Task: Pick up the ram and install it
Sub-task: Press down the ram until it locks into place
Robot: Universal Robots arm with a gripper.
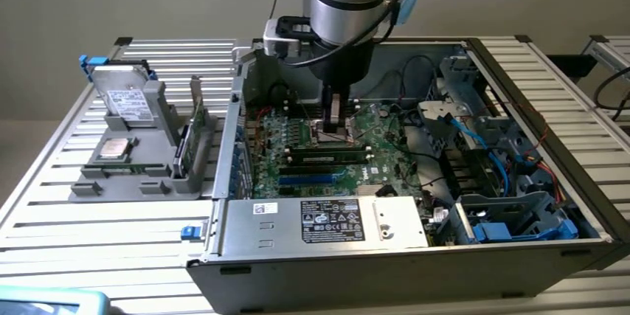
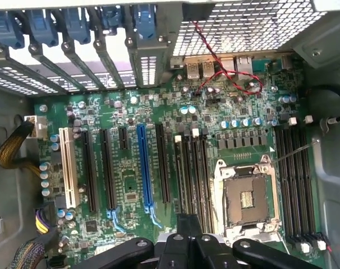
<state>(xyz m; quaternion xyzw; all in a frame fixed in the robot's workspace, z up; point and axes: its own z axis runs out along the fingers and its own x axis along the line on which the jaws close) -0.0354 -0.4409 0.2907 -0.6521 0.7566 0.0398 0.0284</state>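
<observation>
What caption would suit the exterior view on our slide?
Robot arm's shut gripper above a motherboard inside an open computer case.

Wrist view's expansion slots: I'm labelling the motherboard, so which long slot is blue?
The single blue slot, flanked by black slots. One other long slot is a white slot, and the rest are black.

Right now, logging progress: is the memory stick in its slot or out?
In. The memory stick lies flat along a motherboard slot, level with it, below the shut hand.
</observation>
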